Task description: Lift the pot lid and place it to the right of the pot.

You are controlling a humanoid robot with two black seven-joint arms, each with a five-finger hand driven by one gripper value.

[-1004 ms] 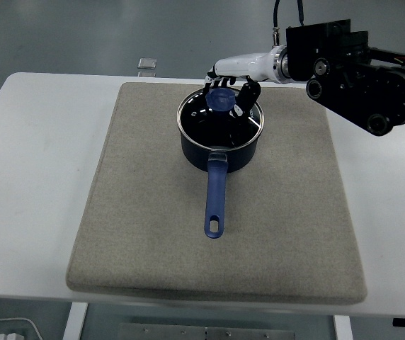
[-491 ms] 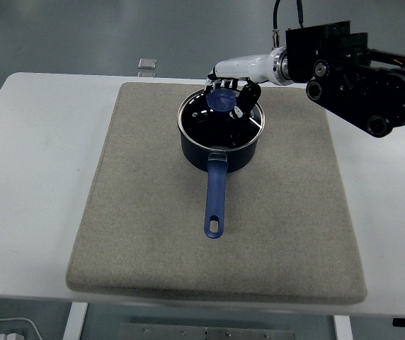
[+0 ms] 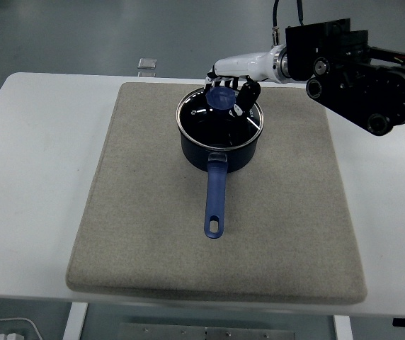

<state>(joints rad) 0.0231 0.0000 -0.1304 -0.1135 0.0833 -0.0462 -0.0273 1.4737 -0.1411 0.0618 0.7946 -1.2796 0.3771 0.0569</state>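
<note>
Grasping the lid's knob

In the head view, the right hand is reaching over the pot, which is sitting on a grey mat on the bench; its fingers are closing around the blue knob of the lid, which appears to be resting on the pot. Judging by this, the lift is next: straight up, then rightwards.

We see our right arm entering from the frame's upper right, its black bulk reaching leftward toward top centre. Its white-backed right hand points left and partly down, dark fingers curled and closed around the blue knob beneath it.
</note>
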